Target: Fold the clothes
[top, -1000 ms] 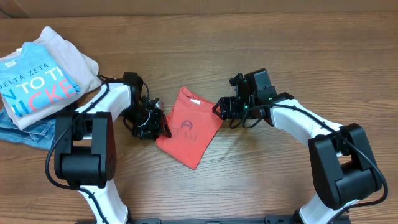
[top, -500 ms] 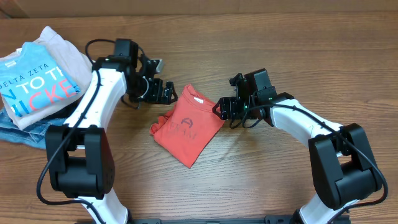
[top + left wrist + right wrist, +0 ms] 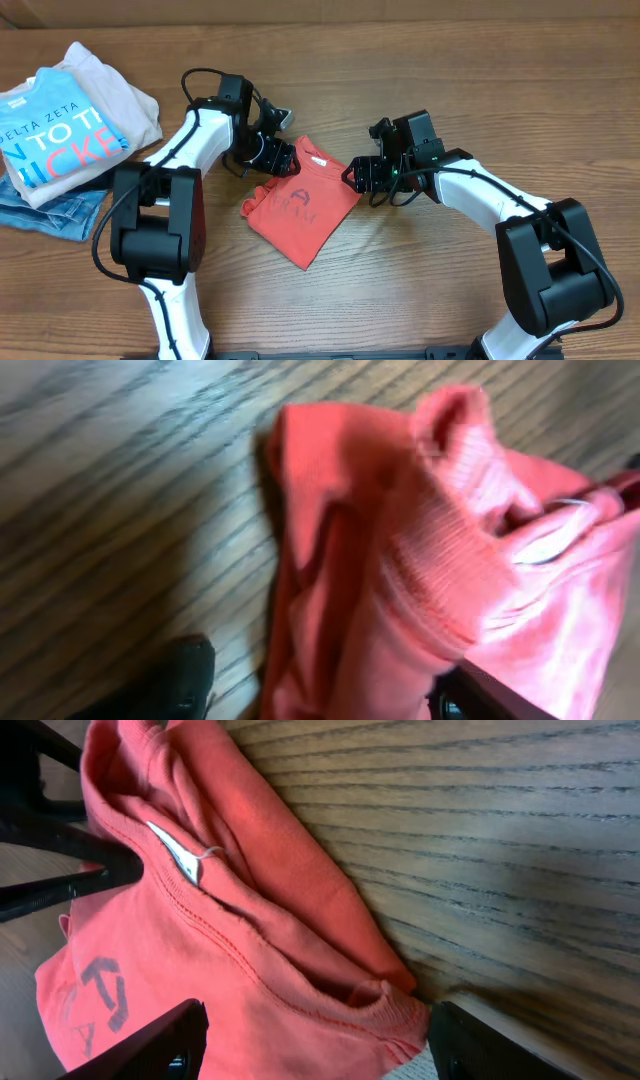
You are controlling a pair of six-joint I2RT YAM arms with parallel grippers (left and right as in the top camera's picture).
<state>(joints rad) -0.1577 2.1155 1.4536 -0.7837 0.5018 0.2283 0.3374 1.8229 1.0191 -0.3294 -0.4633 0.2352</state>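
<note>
Your wood-grain worktop (image 3: 420,60) carries the coral-red T-shirt (image 3: 300,210) at its middle, soft knit folded into a rumpled diamond. Your left arm bends across to the shirt's top-left edge, left claw (image 3: 280,158) spread by the ribbed collar. Your right claw (image 3: 353,177) stands spread at the right corner.

The left wrist view is blurred, and the coral T-shirt (image 3: 400,560) runs off its lower edge (print's "A" visible overhead).

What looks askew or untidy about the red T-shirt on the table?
The coral-red T-shirt lies diagonally on the table, and its left side is bunched, with a crumpled flap sticking out.
</note>
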